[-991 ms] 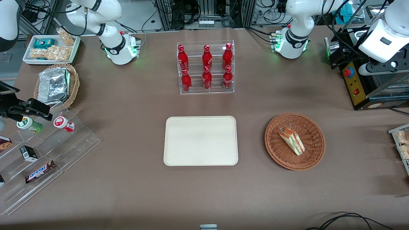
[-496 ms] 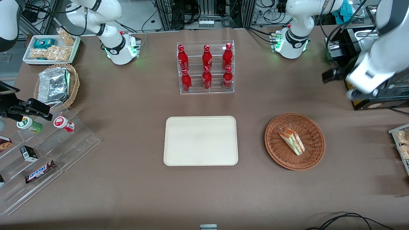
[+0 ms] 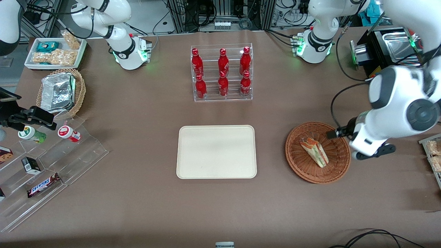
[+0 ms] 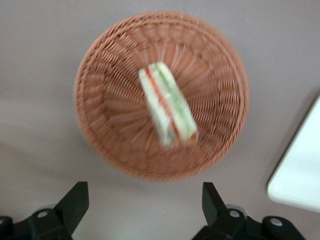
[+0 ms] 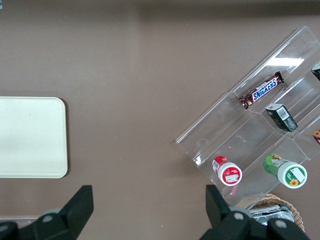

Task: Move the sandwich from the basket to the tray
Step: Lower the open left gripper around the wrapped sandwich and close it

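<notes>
The sandwich [image 3: 314, 151] [image 4: 167, 107], a wrapped wedge with green and red filling, lies in the round reddish-brown basket [image 3: 299, 168] [image 4: 100, 100]. The cream tray [image 3: 216, 151] [image 4: 300, 175] sits bare on the table beside the basket, toward the parked arm's end. My gripper [image 3: 368, 148] [image 4: 144, 189] hangs above the table just outside the basket's rim, on the working arm's side. It is open, its dark fingers [image 4: 79, 192] spread wide with only brown tabletop between them, and it touches nothing.
A clear rack of red bottles [image 3: 222, 72] stands farther from the front camera than the tray. A black machine [image 3: 382, 51] and packed snacks [image 3: 434, 155] are at the working arm's end. A stepped acrylic stand [image 3: 51, 162] and a foil-filled basket [image 3: 60, 91] are at the parked arm's end.
My arm has swung down from beside the black machine toward the front camera and now hangs next to the basket. The sandwich, basket and tray have not moved.
</notes>
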`<control>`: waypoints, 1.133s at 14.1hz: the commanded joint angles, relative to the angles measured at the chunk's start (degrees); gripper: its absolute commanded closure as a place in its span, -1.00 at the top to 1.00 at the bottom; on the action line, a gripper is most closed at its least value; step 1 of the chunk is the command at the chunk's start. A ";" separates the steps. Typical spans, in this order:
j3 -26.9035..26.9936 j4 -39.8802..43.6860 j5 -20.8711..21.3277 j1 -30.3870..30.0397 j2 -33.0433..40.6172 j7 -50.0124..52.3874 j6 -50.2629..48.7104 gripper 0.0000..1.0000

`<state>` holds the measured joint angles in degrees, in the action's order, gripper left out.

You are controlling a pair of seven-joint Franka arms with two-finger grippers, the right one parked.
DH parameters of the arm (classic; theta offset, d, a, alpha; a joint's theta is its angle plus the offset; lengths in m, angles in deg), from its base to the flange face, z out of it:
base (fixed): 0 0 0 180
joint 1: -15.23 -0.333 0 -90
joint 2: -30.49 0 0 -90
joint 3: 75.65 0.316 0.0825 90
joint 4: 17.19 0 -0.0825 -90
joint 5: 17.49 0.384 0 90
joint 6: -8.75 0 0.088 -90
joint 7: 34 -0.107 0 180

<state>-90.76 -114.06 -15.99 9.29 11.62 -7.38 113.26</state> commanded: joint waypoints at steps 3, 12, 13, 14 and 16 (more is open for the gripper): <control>0.00 -2.27 0.09 1.28 -5.56 14.49 11.57 1.00; 0.26 -14.48 0.17 2.34 -7.86 18.38 27.41 1.00; 0.43 -14.83 0.17 2.34 -7.68 18.38 27.41 1.00; 0.44 -15.01 0.17 2.34 -7.77 18.38 27.33 1.00; 0.61 -14.84 0.17 2.25 -7.86 18.38 26.89 0.19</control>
<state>-90.52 -127.53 -15.99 11.39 2.15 9.97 139.74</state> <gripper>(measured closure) 0.009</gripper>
